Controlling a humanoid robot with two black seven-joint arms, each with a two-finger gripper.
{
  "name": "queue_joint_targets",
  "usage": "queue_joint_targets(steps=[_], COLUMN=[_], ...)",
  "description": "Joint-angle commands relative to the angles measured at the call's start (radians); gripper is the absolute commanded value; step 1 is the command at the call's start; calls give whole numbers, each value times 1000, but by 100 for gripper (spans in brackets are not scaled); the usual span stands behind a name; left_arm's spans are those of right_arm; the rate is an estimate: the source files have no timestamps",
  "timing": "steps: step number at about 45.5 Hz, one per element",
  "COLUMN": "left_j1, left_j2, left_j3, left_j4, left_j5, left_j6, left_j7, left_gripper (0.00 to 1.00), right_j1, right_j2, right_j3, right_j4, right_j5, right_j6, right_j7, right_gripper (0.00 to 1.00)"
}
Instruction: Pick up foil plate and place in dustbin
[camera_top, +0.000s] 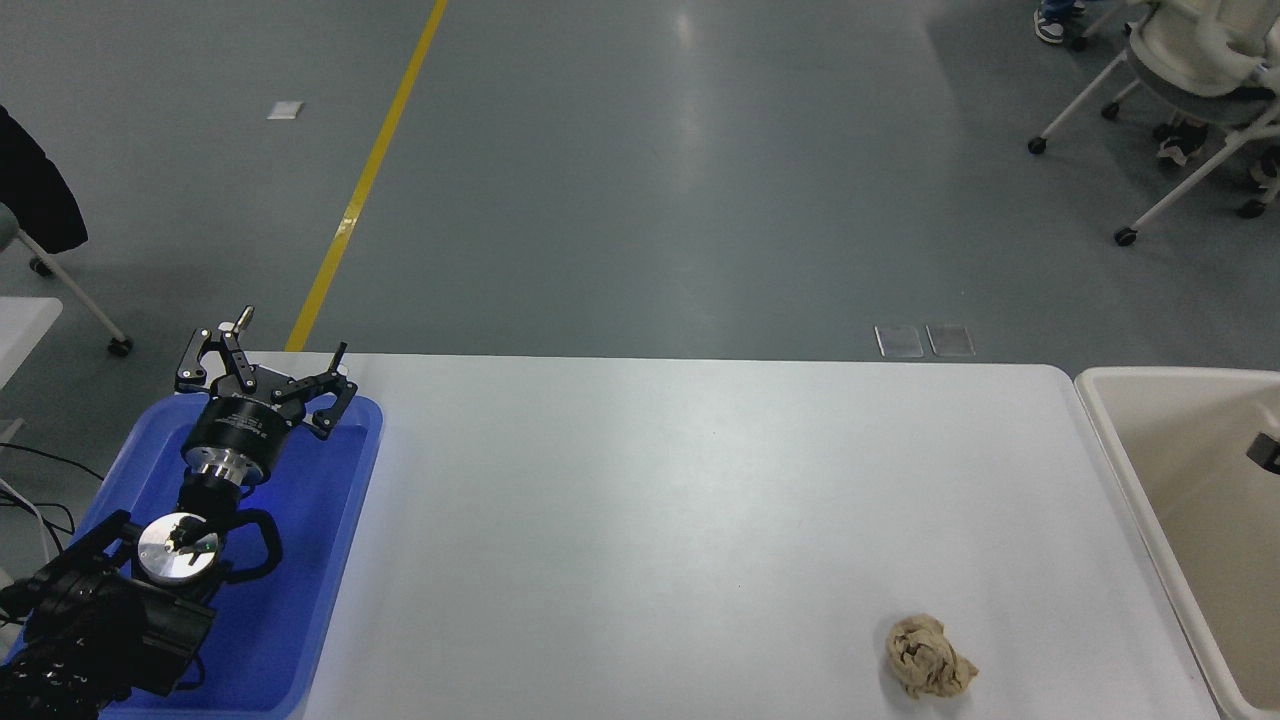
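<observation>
The foil plate does not show in the head view now. The dustbin (1130, 460), cream with a thick rounded rim, stands at the table's right end, and the part of its inside that shows is bare. A small dark tip (1266, 452) pokes in from the right edge over the bin; it looks like part of my right arm, and too little shows to tell more. My left gripper (265, 365) is parked open and empty at the lower left.
A blue plastic tray (330, 540) lies under the left arm at the table's left end. A crumpled tan paper ball (930, 657) sits near the front right of the white table (700, 520). Wheeled chairs stand on the floor beyond.
</observation>
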Motion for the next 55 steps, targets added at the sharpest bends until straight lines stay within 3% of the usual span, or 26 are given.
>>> queue_joint_targets(steps=[1,12,26,46,55], left_j1=[0,0,0,0,0], left_j2=[0,0,0,0,0], left_j3=[0,0,0,2,0], left_j4=[-1,0,-1,0,0], left_j5=[0,0,0,0,0], left_j6=[0,0,0,0,0], left_j7=[0,0,0,0,0], left_gripper=[100,100,100,100,100], right_j1=[282,648,842,1150,1244], right_j2=[-20,1,17,44,38], right_j3=[-95,-412,-437,-440,-463], right_j4=[205,541,736,883,979], right_j5=[0,0,0,2,-3], right_j6=[6,9,74,633,811], right_j7=[0,0,0,-2,-2], right_gripper=[100,100,100,100,100])
